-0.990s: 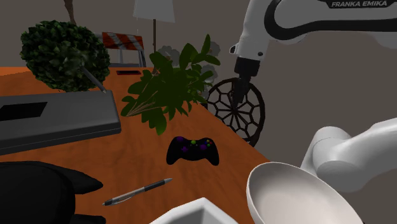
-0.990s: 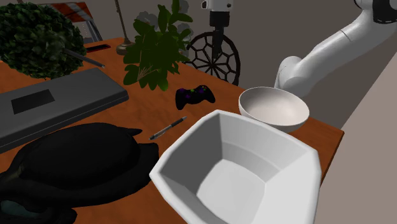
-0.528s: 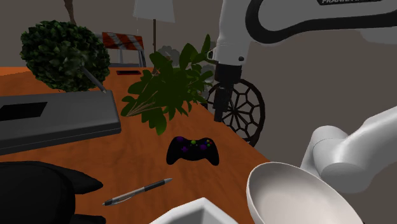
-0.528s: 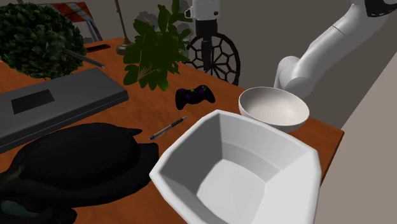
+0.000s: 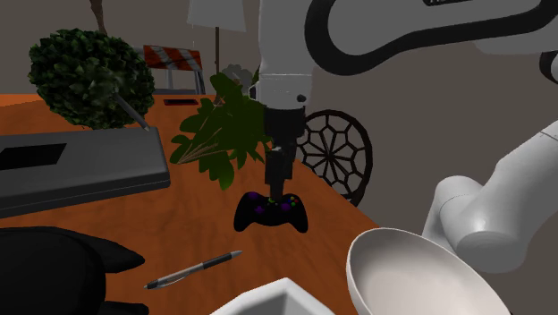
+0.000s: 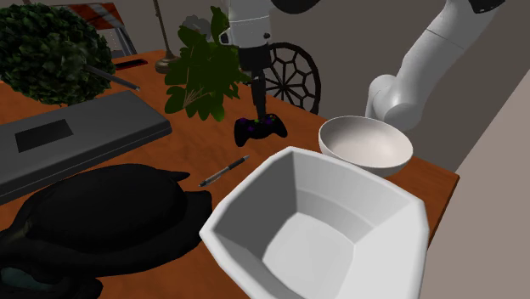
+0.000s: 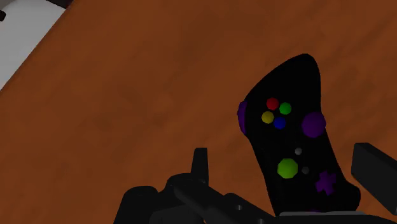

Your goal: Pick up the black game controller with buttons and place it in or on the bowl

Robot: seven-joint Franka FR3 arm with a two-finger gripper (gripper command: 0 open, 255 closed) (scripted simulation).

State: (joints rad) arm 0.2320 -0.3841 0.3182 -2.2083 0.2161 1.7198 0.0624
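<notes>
The black game controller [image 5: 271, 213] with coloured buttons lies flat on the orange-brown table, in front of the leafy plant. My gripper [image 5: 278, 195] points straight down just above it; the second exterior view shows the gripper [image 6: 258, 116] over the controller [image 6: 260, 129] too. In the wrist view the controller [image 7: 289, 137] lies between my two fingers, which stand wide apart; the gripper [image 7: 287, 168] is open and holds nothing. The round white bowl [image 5: 420, 279] stands near the table's edge at the shoulder view's lower right, and the bowl [image 6: 365, 143] is empty.
A leafy plant [image 5: 234, 125] rises just behind the controller, with a dark wire wheel [image 5: 338, 154] beside it. A pen [image 5: 192, 269] lies nearer the camera. A large angular white container [image 6: 314, 222], a black hat [image 6: 102, 217], a grey flat box [image 6: 76, 136] and a dark bush [image 6: 51, 51] crowd the table.
The arm has swung from above the wire wheel toward the shoulder view's left and come down over the controller. The fingers have stayed apart. Nothing on the table moved.
</notes>
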